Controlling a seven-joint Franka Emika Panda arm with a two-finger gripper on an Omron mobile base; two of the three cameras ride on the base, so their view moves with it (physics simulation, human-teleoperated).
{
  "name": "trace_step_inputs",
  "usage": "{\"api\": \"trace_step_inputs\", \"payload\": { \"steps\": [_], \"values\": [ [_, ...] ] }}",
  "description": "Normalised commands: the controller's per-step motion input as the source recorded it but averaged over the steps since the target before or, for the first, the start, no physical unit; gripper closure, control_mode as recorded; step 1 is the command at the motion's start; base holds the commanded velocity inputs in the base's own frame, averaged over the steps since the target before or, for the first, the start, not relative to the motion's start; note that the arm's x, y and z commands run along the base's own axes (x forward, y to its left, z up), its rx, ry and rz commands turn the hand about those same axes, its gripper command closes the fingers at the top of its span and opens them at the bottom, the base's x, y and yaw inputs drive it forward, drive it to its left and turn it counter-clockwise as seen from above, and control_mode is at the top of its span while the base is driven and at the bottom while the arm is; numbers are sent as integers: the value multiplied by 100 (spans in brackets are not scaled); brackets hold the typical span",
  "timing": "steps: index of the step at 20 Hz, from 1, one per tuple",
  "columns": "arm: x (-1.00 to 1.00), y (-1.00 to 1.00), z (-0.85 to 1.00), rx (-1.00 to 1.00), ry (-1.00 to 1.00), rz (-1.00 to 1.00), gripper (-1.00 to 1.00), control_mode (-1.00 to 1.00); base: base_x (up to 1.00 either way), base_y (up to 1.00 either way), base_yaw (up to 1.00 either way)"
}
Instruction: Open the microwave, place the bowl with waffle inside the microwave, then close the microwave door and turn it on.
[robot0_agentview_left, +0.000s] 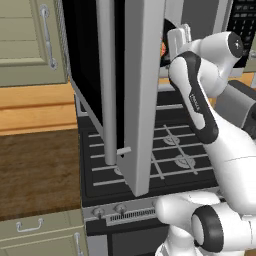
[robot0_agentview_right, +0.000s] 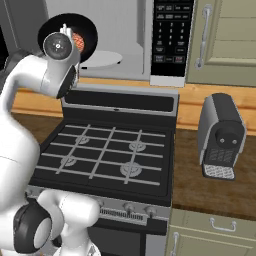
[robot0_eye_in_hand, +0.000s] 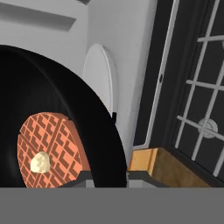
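1. I am holding the bowl (robot0_agentview_right: 70, 35) at the mouth of the microwave (robot0_agentview_right: 125, 35), up above the stove (robot0_agentview_right: 107, 150); my jaws (robot0_eye_in_hand: 105, 177) are pinched on its rim, as the hand view shows the black wall right at my fingertips.
2. The waffle (robot0_eye_in_hand: 48, 148) is lying inside the bowl, pale dab at its centre, and the bowl is looking tipped in my hand view, though that view rolls with my wrist, so I cannot tell how level it truly is.
3. The microwave door (robot0_agentview_left: 127, 95) is standing swung wide open to my left, its long handle (robot0_agentview_left: 106, 85) facing out, so the way in is free.
4. The white turntable (robot0_agentview_right: 102, 58) is waiting just beyond the bowl, inside the grey cavity.
5. To do this step well, I am judging that I should be carrying the bowl in slowly and level, keeping it clear of the cavity's edge and the door.
6. I should be lowering it onto the middle of the turntable before loosening my grip, so the waffle is not sliding out.
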Motion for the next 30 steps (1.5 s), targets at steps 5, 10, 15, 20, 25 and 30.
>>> {"api": "trace_step_inputs", "payload": {
  "steps": [5,10,15,20,25,30],
  "values": [
    [92,-4,-3,1,5,0,100,-100,0,0,0],
    [85,0,-11,0,0,0,100,-100,0,0,0],
    [71,0,-23,0,0,0,100,-100,0,0,0],
    [57,0,-29,0,0,0,100,-100,0,0,0],
    [49,0,-22,0,0,0,100,-100,0,0,0],
    [53,0,-15,0,0,0,100,-100,0,0,0]
  ]
}}
